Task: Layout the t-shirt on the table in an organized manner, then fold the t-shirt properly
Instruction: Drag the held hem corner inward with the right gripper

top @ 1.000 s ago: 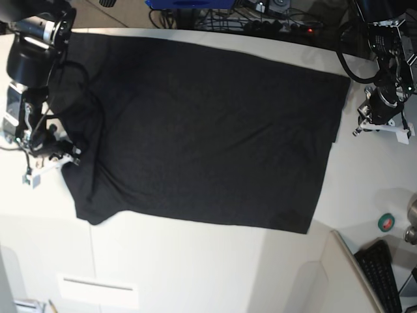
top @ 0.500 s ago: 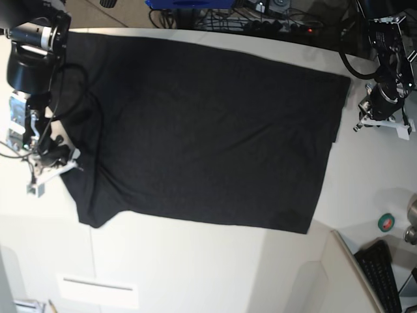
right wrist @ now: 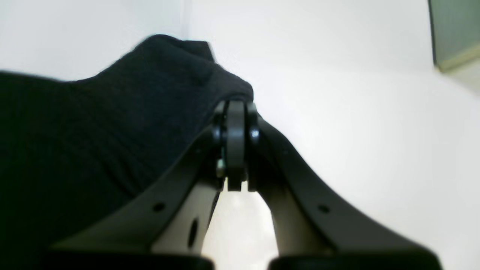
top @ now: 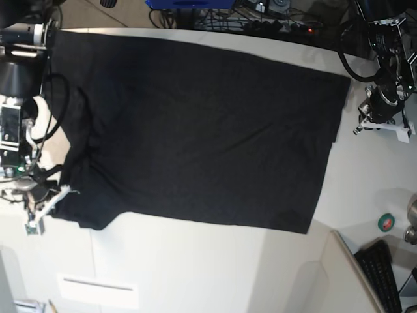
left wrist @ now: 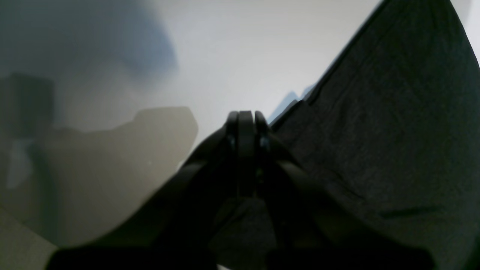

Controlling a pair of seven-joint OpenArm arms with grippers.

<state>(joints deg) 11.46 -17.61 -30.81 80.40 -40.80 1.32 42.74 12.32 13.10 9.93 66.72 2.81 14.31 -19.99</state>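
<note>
The black t-shirt (top: 208, 130) lies spread across the off-white table (top: 195, 267), back side up, with wrinkles near its left end. In the base view my right gripper (top: 40, 212) is at the shirt's near-left corner. In the right wrist view it (right wrist: 235, 107) is shut on a raised fold of the t-shirt (right wrist: 93, 131). My left gripper (top: 365, 127) hovers just off the shirt's right edge. The left wrist view shows it (left wrist: 245, 114) shut with nothing between its fingers, the t-shirt (left wrist: 393, 131) lying beside and beneath it.
A green tape roll (top: 387, 222), a metal object (top: 412, 225) and a black keyboard (top: 381, 274) sit at the near right. Cables and gear (top: 260, 19) line the far edge. A white label (top: 98, 290) lies near the front left.
My right gripper has shut on the shirt's left end and moved toward the table's near edge, dragging that corner along. The left arm has barely moved.
</note>
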